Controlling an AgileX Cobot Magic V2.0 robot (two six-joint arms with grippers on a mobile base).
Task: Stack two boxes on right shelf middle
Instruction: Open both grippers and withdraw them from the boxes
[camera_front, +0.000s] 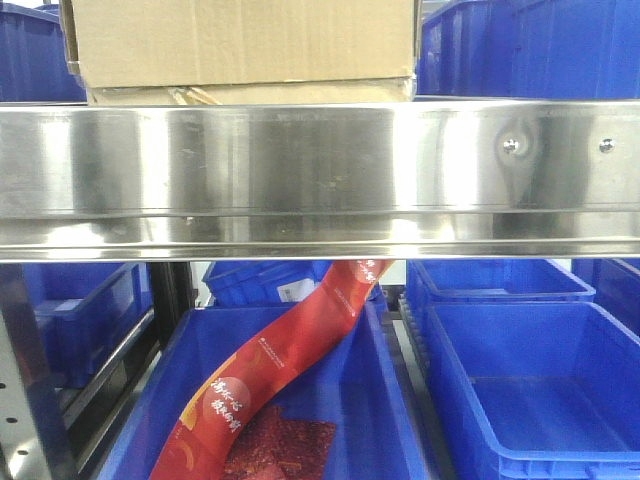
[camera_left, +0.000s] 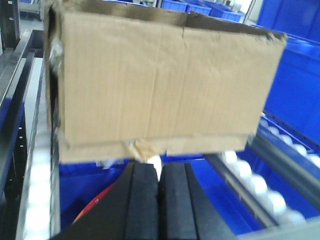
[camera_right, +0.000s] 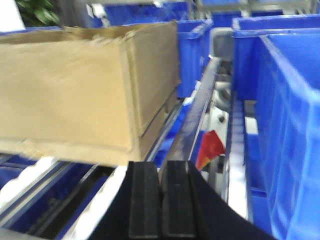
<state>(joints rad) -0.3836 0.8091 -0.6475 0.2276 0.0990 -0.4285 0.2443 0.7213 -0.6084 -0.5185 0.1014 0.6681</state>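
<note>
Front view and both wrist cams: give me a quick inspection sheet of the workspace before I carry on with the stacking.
Surface: steel shelf rail spans the front view; white rollers run beneath.
Job's things: cardboard box on the shelf, with the edge of a second box just beneath it; same box close ahead in the left wrist view.
Clutter: red snack packaging in the lower blue bin; neighbouring blue bin holds nothing visible.
Grippers: left gripper shut, holding nothing; right gripper shut, holding nothing.
Cables: nothing seen.
Surroundings: more blue bins on adjacent racking.
</note>
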